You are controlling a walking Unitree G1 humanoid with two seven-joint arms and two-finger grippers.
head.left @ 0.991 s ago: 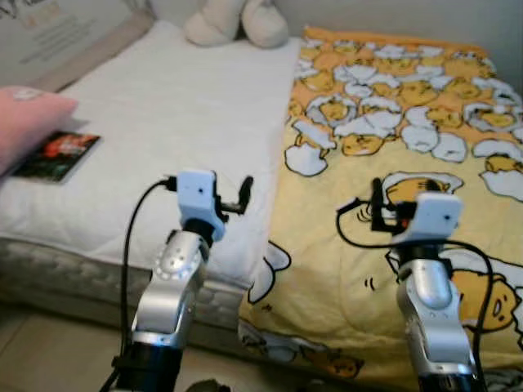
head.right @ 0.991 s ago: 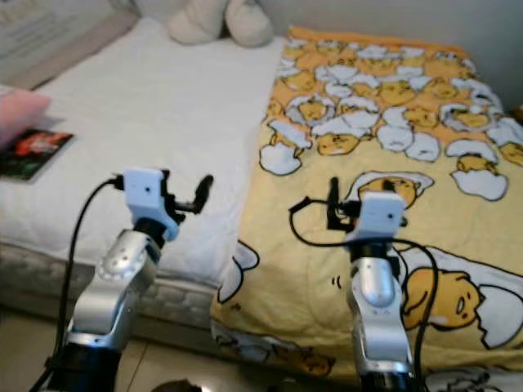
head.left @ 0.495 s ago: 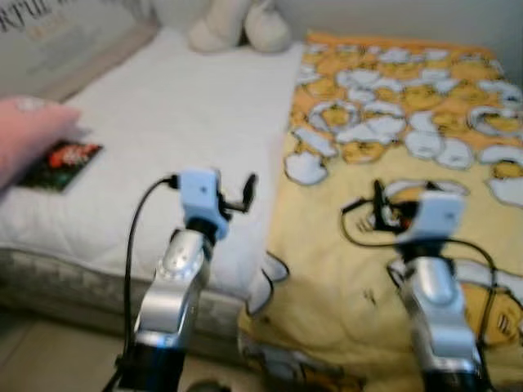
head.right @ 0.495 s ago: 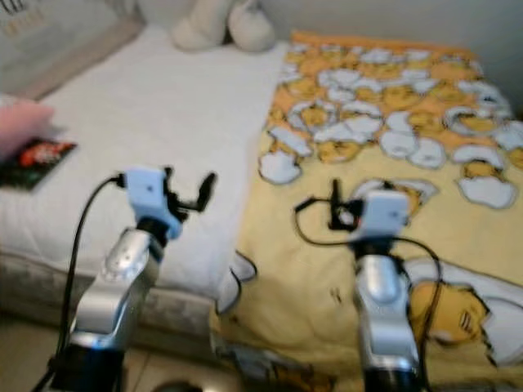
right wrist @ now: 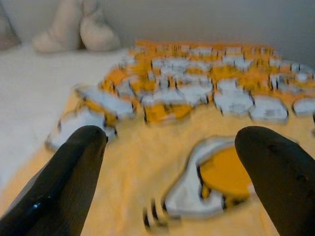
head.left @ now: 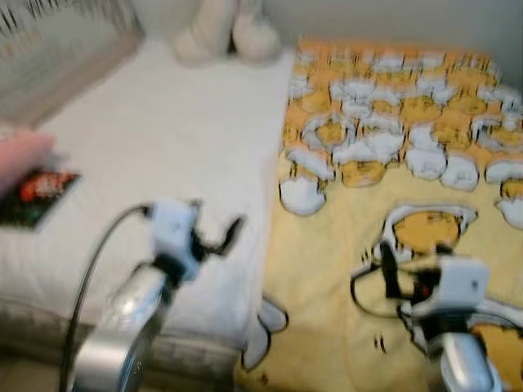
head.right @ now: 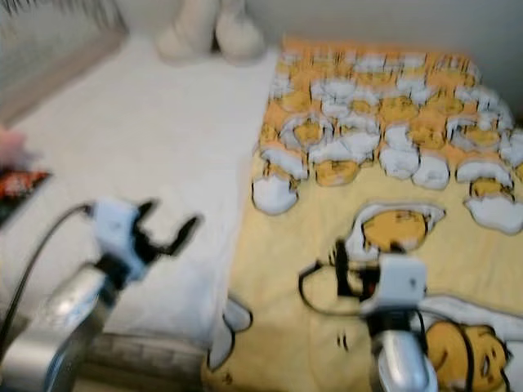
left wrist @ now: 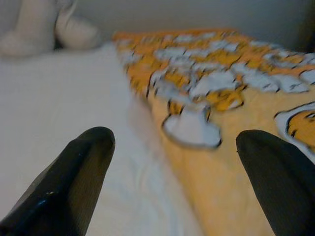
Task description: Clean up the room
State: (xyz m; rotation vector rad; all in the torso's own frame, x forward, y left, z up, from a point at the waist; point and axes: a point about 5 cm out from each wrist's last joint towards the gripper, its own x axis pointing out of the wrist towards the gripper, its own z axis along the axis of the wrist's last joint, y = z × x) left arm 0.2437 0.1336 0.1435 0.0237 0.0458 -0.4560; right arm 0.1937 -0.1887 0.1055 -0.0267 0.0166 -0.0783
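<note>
1. While the head views are blurring, the wide bed with its white quilted sheet [head.left: 163,155] is lying ahead, and the yellow blanket printed with white-and-orange cartoon eggs [head.left: 392,163] is covering its right half, its edge hanging down over the near side of the bed.
2. The left gripper [head.left: 216,237] is hovering over the near part of the white sheet, just beside the blanket's edge — its two black fingers [left wrist: 74,182] are standing well apart, released, grasping nothing.
3. The right gripper [head.left: 388,265] is hanging above the yellow blanket, near a large egg figure; its fingers [right wrist: 69,182] are likewise spread wide with nothing between them.
4. A dark flat book with a red-and-orange cover [head.left: 37,196] is lying on the sheet at the left edge, well apart from both grippers, and a soft pink pillow [head.left: 20,155] is sitting just beside it — whether they are touching cannot be told in the blur.
5. A cream plush toy [head.left: 225,33] is resting at the far end of the bed, against the wall, just left of the blanket's far corner.
</note>
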